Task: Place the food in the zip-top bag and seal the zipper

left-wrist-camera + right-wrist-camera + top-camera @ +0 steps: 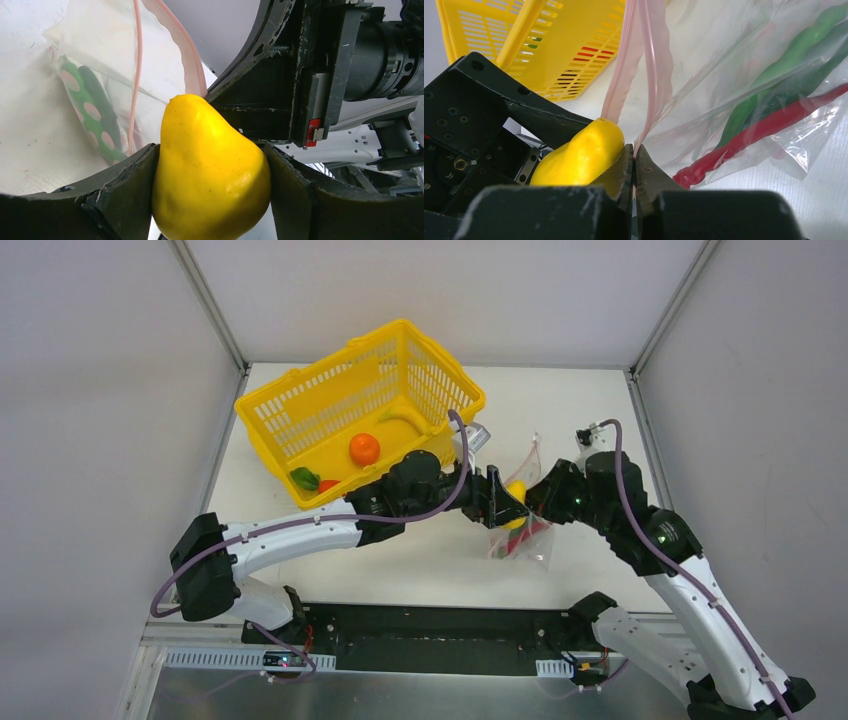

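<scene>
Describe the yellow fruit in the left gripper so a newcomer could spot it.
Find the yellow basket at the table's far left, then look right to the clear dotted bag. At its mouth the left gripper clamps a pear-shaped yellow fruit, the only yellow food outside the basket.

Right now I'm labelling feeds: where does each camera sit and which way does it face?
Top external: above and behind the bases, looking down at table, yellow basket, left arm and right arm.
Left wrist: on the left arm, facing the pear clamped in the left gripper, zip-top bag beyond.
Right wrist: on the right arm, facing the bag's mouth pinched in the shut right gripper.
Both wrist views share pear and bag.
</scene>
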